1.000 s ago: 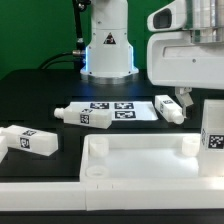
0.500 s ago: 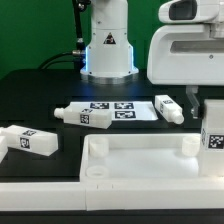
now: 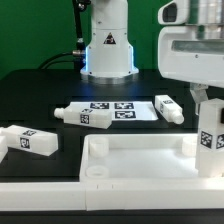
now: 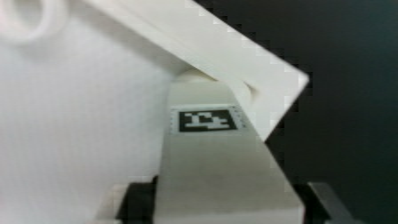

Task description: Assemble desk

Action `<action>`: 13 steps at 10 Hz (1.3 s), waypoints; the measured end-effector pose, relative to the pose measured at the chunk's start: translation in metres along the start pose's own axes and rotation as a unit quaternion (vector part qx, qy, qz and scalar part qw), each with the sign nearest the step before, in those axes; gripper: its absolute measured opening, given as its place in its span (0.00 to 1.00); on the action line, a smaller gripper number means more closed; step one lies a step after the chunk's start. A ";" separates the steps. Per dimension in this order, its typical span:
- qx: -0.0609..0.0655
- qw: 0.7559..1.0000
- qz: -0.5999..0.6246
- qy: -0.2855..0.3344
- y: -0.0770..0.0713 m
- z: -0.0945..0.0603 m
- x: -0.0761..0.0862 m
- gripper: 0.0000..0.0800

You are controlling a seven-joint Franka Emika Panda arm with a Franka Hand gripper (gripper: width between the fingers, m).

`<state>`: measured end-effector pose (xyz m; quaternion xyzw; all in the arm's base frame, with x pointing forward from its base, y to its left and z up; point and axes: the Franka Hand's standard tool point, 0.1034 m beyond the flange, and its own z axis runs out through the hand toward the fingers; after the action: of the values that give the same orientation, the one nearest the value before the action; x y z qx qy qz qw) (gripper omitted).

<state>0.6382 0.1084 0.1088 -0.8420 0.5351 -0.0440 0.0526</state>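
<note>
The white desk top lies in front, a rimmed tray with a round corner socket. My gripper is shut on a white tagged leg and holds it upright over the top's corner at the exterior view's right. In the wrist view the leg runs between my dark fingers, with the top's corner beyond it. Three more tagged legs lie on the table: one at the left, one in the middle, one near the marker board.
The marker board lies flat behind the desk top. The white robot base with a blue light stands at the back. The table is black.
The arm has hardly moved, and the gripper has closed on the leg at the desk top's right corner. The loose legs have not moved.
</note>
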 end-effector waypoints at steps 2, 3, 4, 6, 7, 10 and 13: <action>-0.006 0.999 0.047 -0.008 0.003 -0.001 0.007 0.36; -0.007 0.997 0.072 -0.008 0.003 0.000 0.005 0.36; -0.004 0.990 0.140 -0.016 0.003 0.000 0.005 0.36; 0.008 0.946 0.321 -0.046 0.002 0.001 0.004 0.36; 0.010 0.924 0.378 -0.049 0.000 0.001 0.002 0.36; 0.014 0.888 0.457 -0.047 -0.006 -0.001 0.005 0.36; 0.014 0.893 0.447 -0.047 -0.005 0.000 0.005 0.51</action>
<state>0.6447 0.1063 0.1096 -0.5139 0.8514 0.0166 0.1033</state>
